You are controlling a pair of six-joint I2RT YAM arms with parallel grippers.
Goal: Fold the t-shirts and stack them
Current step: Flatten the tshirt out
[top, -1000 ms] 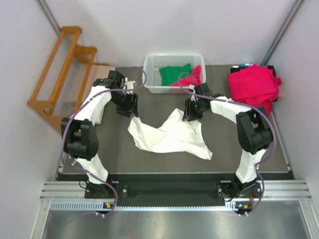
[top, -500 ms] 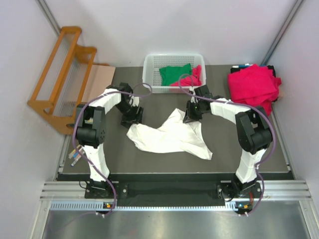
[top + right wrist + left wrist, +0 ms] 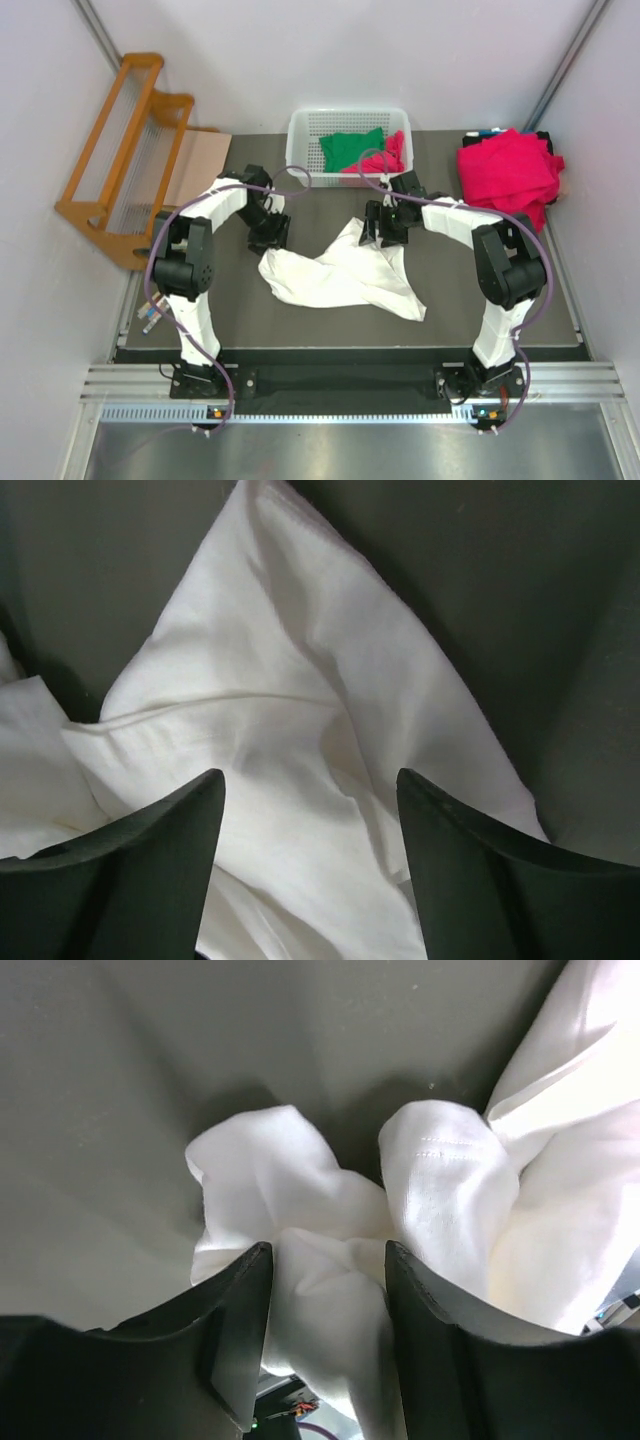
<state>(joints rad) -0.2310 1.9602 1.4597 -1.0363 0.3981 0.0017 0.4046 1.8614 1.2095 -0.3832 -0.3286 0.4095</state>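
Observation:
A large white t-shirt [image 3: 340, 278] lies crumpled in the middle of the dark table. My left gripper [image 3: 270, 234] is at its left corner. In the left wrist view my left gripper [image 3: 325, 1260] has its jaws open around a bunch of the white t-shirt [image 3: 440, 1180], which puffs out ahead of the fingertips. My right gripper [image 3: 385, 228] is over the shirt's upper fold. In the right wrist view my right gripper [image 3: 310, 785] is open, its jaws spread above the white t-shirt [image 3: 270, 660]. A green t-shirt [image 3: 350, 150] and a crimson-pink t-shirt [image 3: 393, 155] lie in the basket. A pile of crimson-pink t-shirts [image 3: 508, 172] lies at the far right.
The white lattice basket [image 3: 300, 130] stands at the back centre. An orange wooden rack [image 3: 120, 150] and a brown board [image 3: 195, 165] are at the back left. Walls close in on both sides.
My left arm swung from beside the basket down to the shirt's left corner. The right gripper stayed about where it was.

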